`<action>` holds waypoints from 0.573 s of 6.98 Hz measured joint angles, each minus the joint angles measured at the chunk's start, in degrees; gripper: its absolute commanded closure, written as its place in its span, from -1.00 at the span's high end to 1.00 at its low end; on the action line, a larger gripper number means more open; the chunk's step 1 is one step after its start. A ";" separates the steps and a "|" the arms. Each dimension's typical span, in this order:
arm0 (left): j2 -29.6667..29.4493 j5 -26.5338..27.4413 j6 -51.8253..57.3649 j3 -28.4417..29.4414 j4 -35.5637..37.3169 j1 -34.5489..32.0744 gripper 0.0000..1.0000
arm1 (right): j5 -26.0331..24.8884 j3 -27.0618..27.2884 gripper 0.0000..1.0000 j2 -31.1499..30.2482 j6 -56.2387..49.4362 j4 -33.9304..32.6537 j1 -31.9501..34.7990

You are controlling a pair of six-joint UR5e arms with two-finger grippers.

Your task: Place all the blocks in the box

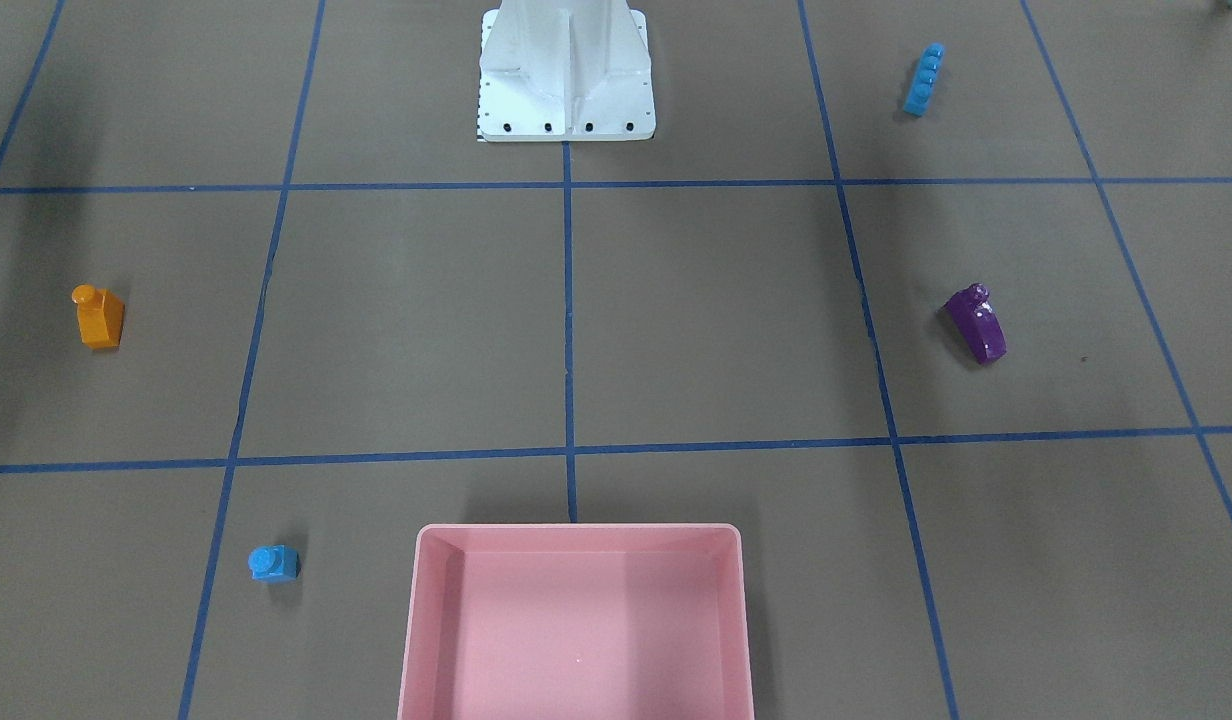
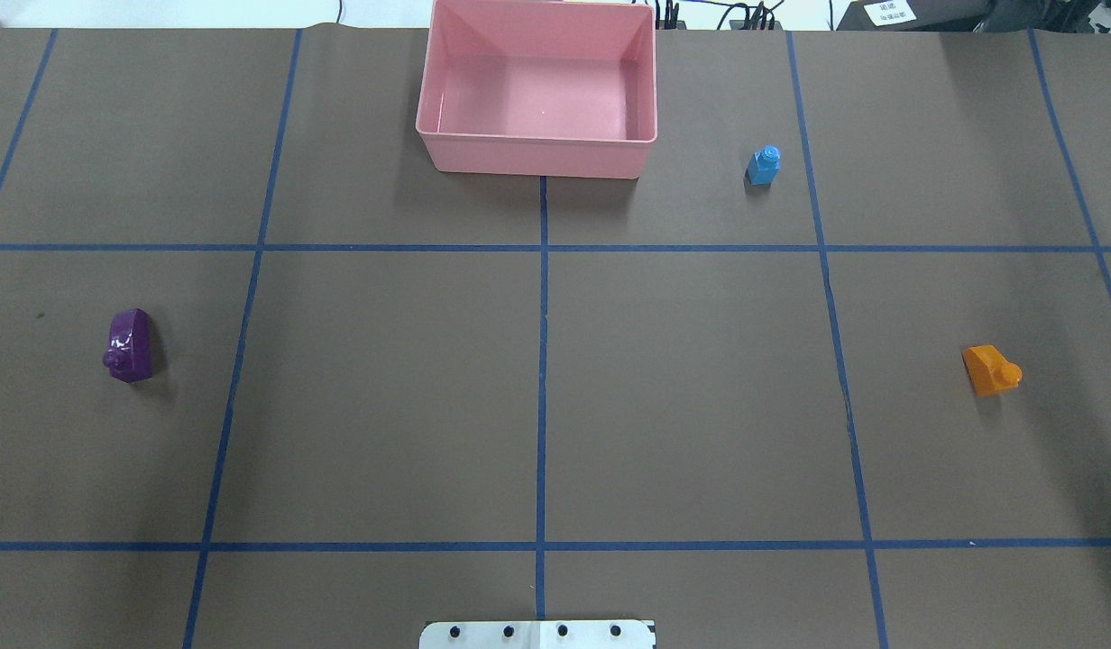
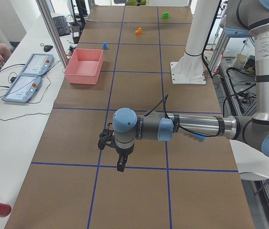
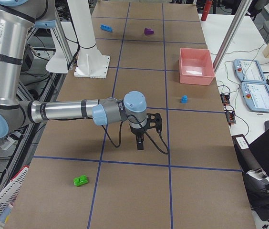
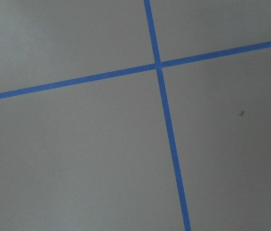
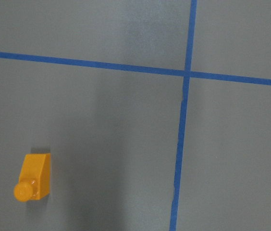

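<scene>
You cannot tell whether the left hand point(image 3: 120, 165) or right hand point(image 4: 139, 142) is spread or closed; both hover above the worktop point(image 2: 384, 406), well apart from the pink box point(image 2: 537, 160).

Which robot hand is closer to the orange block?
Right. The right gripper hangs above the table close to the orange block, which its wrist camera sees below it. The left gripper hangs over the table's other end, far from the block.
</scene>
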 measured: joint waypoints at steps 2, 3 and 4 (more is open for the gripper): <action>0.34 -0.02 0.72 -0.15 -0.15 0.00 1.00 | 0.01 0.09 1.00 -0.06 0.00 0.00 0.00; 0.40 -0.04 0.93 -0.35 -0.14 0.00 1.00 | 0.06 0.10 1.00 -0.06 0.02 0.00 0.00; 0.41 -0.02 1.00 -0.79 -0.10 0.00 1.00 | 0.17 0.12 1.00 -0.01 0.10 0.00 -0.12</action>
